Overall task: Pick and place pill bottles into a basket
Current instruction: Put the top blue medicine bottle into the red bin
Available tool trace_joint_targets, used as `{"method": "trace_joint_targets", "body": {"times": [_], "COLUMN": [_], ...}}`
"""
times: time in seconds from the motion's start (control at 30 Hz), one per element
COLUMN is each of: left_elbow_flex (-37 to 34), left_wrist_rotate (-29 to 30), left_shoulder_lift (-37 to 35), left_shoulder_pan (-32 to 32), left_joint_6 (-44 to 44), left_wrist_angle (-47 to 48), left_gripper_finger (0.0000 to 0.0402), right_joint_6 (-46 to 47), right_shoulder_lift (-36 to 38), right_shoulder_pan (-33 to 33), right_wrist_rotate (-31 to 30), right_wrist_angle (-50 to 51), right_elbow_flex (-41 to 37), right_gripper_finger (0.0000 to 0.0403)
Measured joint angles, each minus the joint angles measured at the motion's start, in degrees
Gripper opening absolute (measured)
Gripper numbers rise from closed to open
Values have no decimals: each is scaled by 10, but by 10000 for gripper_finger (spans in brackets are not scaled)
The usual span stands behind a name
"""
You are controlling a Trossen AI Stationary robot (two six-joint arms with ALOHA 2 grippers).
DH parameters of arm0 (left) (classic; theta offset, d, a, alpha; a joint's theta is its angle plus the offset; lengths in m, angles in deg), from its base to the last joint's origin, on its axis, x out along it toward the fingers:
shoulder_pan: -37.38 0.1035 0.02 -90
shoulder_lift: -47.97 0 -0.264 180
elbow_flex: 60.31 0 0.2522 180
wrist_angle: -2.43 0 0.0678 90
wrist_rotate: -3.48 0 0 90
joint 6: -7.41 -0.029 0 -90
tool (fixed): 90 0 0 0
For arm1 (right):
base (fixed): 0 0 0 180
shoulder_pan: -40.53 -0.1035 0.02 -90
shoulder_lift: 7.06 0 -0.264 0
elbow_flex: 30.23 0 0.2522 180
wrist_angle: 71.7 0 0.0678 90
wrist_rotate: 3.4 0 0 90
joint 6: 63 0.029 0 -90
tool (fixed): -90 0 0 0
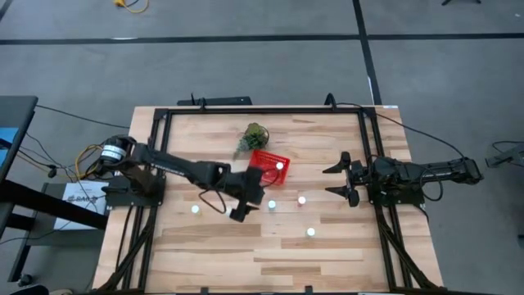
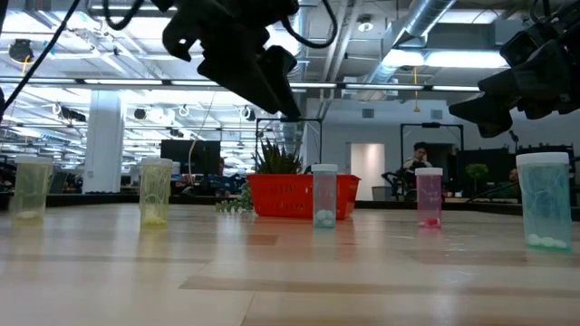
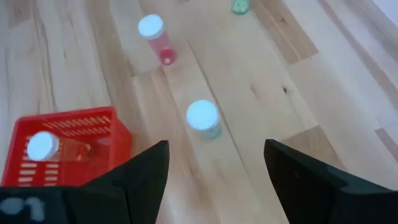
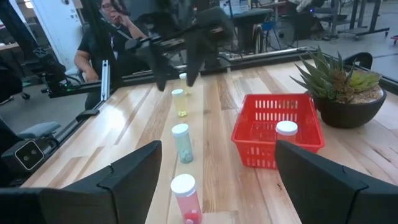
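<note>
Now your left gripper (image 1: 255,195) hangs with fingers spread and empty, beside the basket (image 1: 260,160) and above a pill bottle (image 3: 203,118) standing on the table (image 1: 327,254). 1 bottle (image 1: 280,166) already lies in the basket; 5 others stand apart on the wood. These bottles look light, stiff and smooth, and tall enough to tip, so you should take the body just under the white cap. The plant (image 1: 254,133) stands behind the basket, not blocking. Your right gripper (image 1: 348,179) waits open at the right edge.
</note>
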State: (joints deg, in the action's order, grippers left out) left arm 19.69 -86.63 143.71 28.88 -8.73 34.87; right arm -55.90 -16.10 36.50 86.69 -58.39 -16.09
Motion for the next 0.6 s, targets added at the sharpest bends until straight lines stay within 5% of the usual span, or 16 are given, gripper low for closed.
{"method": "trace_joint_targets", "body": {"times": [0.6], "left_elbow_flex": [-31], "left_wrist_rotate": [21], "left_shoulder_lift": [61], "left_shoulder_pan": [-5], "left_joint_6": [-44], "left_wrist_angle": [-102], "left_gripper_finger": [254], "right_joint_6": [0], "right_shoulder_lift": [-1], "right_shoulder_pan": [0], "right_wrist_rotate": [0], "right_wrist_angle": [0], "right_elbow_flex": [0], "right_gripper_finger": [306]}}
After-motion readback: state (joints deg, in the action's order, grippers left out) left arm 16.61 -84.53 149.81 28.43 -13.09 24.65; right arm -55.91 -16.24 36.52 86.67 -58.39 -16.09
